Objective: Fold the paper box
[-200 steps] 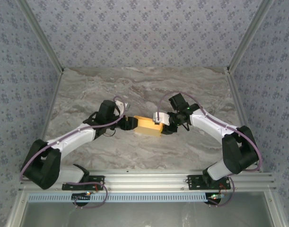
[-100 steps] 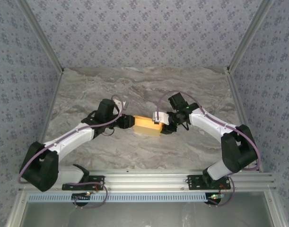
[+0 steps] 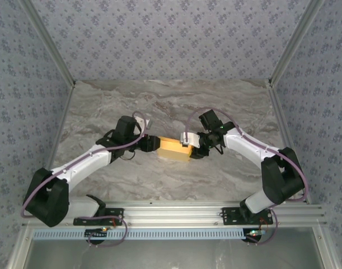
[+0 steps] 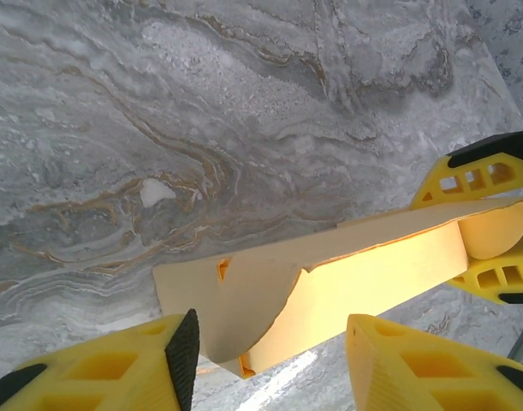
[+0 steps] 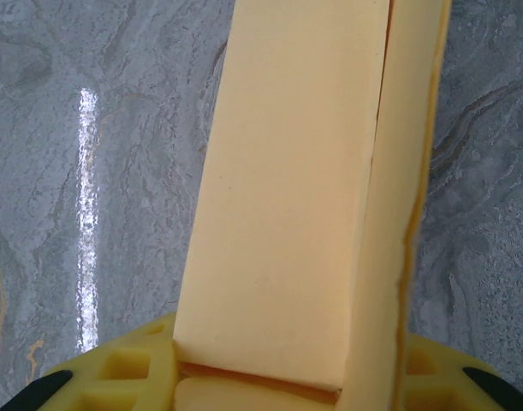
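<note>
**One yellow-orange thin-cardboard paper box (image 3: 175, 149), part-folded, mid-table between two grippers.**

We count one box, two grippers and one grey marbled table (image 3: 176, 106). The right gripper (image 5: 261, 385) pinches the box's right end. The left gripper (image 4: 268, 355) has its fingers spread astride the left end, one clear of it. We judge the box light, easily creased or crushed, and slightly slippery, best held by its folded edges, not the loose flap.

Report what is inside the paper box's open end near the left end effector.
Inside the paper box, the left wrist view shows bare cardboard walls and a rounded flap across the opening. No contents are visible, but the flap hides the near corner.
</note>
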`<action>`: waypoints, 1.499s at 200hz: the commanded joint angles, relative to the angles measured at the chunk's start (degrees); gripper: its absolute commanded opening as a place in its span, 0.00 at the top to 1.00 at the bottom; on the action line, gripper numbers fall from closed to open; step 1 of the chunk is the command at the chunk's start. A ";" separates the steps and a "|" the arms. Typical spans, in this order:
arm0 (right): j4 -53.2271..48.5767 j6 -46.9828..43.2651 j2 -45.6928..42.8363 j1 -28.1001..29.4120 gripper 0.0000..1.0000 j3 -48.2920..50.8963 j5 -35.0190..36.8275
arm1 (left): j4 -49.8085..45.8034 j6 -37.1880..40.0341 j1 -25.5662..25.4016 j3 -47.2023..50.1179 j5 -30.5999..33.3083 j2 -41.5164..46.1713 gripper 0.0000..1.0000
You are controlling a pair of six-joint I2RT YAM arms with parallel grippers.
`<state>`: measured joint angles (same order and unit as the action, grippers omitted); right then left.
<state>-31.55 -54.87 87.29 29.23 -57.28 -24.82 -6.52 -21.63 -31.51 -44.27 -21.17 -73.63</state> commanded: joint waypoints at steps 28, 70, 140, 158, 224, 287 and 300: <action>-4.42 -0.76 3.15 0.66 0.70 1.38 3.09 | -0.72 1.09 0.00 -3.19 -3.20 -1.72 0.65; -4.35 -0.76 3.16 0.82 0.70 1.47 3.44 | 0.15 0.75 -0.24 -2.79 -4.84 -2.32 0.76; -4.22 -1.02 3.17 1.26 0.70 1.47 3.81 | -2.70 3.31 -0.75 -2.68 -0.59 -4.49 0.92; -4.23 -1.02 3.16 1.27 0.70 1.54 3.90 | -3.55 4.11 -1.14 -2.49 1.08 -5.42 0.92; -4.31 -1.09 3.50 1.38 0.70 1.42 4.05 | -6.75 6.44 -2.81 -3.70 6.33 -4.54 0.96; -4.35 -1.05 3.48 1.44 0.71 1.38 4.27 | -8.45 7.70 -4.07 -1.90 7.04 -2.89 0.99; -4.22 -0.96 3.42 1.47 0.70 1.47 4.42 | -7.89 7.50 -4.19 -0.93 6.89 -2.34 0.99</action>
<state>-31.70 -54.85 87.44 29.63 -57.54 -24.34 -9.93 -14.55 -34.74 -47.83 -14.13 -76.40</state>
